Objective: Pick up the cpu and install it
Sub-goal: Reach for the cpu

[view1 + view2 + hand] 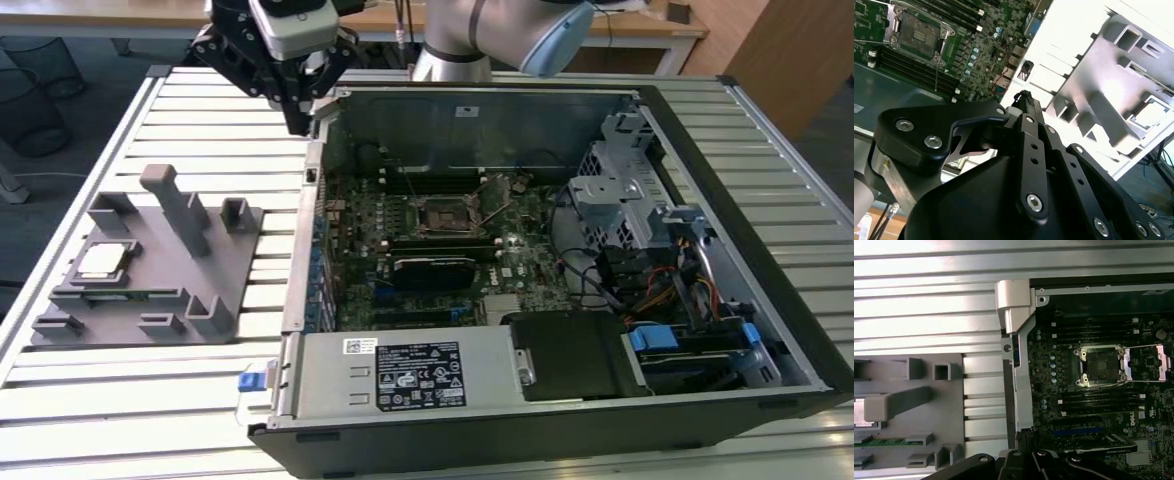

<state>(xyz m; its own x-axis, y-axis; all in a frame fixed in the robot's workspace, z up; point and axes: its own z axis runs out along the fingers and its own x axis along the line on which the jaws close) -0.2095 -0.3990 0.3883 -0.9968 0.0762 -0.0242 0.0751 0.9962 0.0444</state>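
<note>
The cpu [103, 260] sits on the grey tray [150, 303], hand [299, 118] apart.

On the slatted table [160, 400] the open computer case [534, 440] takes the exterior view's centre and right. Just beside it, to the exterior view's left with a gap between, lies the fixture tray [200, 300]. The cpu [103, 260] sits in a pocket on the tray's side away from the case.

Inside the case:
- The motherboard [354, 215] lies flat on the floor.
- The CPU socket [443, 218] is near its middle, with memory slots [434, 183] behind and before it.
- The power supply [400, 375] sits against the near wall, in front of the board.
- The drive cage [627, 190] is on the exterior view's right of the board.

The gripper [296, 105] hangs over the case's far left corner, well apart from the cpu.
</note>
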